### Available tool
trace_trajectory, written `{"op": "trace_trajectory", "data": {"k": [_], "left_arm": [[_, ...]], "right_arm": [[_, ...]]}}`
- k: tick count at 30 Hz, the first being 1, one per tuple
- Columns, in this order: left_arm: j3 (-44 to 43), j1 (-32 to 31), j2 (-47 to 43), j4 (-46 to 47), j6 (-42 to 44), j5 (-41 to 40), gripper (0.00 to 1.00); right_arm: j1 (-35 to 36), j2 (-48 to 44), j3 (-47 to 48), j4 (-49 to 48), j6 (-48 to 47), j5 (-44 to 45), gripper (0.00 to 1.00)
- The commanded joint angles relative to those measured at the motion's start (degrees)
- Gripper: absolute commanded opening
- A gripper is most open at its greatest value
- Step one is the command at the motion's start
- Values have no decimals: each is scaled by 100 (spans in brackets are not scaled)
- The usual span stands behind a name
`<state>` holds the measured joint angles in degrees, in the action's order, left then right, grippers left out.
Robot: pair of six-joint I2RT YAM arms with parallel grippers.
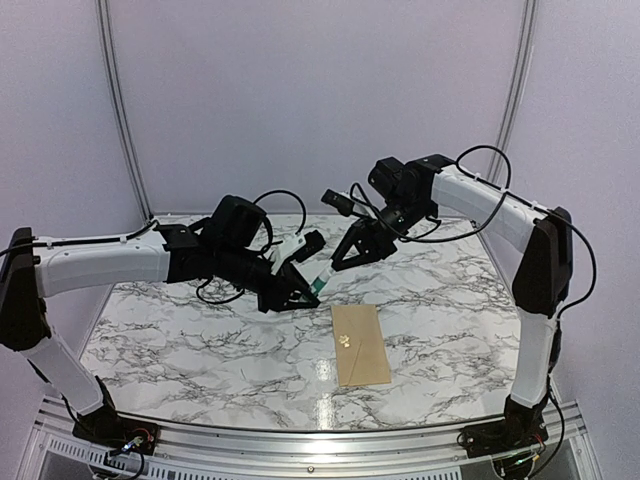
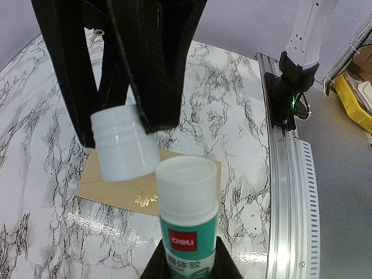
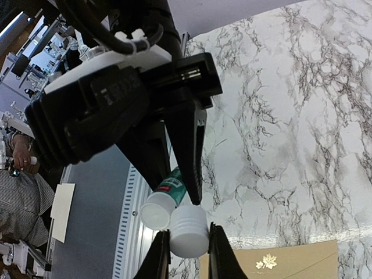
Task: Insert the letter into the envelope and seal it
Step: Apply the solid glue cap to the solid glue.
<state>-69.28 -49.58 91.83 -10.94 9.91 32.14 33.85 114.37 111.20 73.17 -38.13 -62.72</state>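
I see the envelope (image 1: 362, 345) lying flat on the marble table (image 1: 200, 340), just right of centre toward the near edge. It's plain tan-brown kraft, long side running near-to-far and slightly skewed. A small gold leaf mark (image 1: 345, 340) sits mid-face.

Grey-veined white marble table (image 1: 190, 345), tan envelope (image 1: 368, 358) lying flat right of centre, gold leaf sticker (image 1: 345, 340) on it.
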Motion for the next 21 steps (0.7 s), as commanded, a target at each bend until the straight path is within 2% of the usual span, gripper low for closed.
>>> {"op": "trace_trajectory", "data": {"k": [1, 11, 21], "left_arm": [[-112, -26, -14, -86, 63, 54, 9], [-130, -29, -17, -85, 52, 39, 9], [-121, -97, -68, -88, 98, 42, 9]], "right_arm": [[-24, -125, 130, 137, -123, -322, 14], [152, -197, 11, 548, -586, -318, 14], [-39, -355, 190, 226, -296, -68, 14]]}}
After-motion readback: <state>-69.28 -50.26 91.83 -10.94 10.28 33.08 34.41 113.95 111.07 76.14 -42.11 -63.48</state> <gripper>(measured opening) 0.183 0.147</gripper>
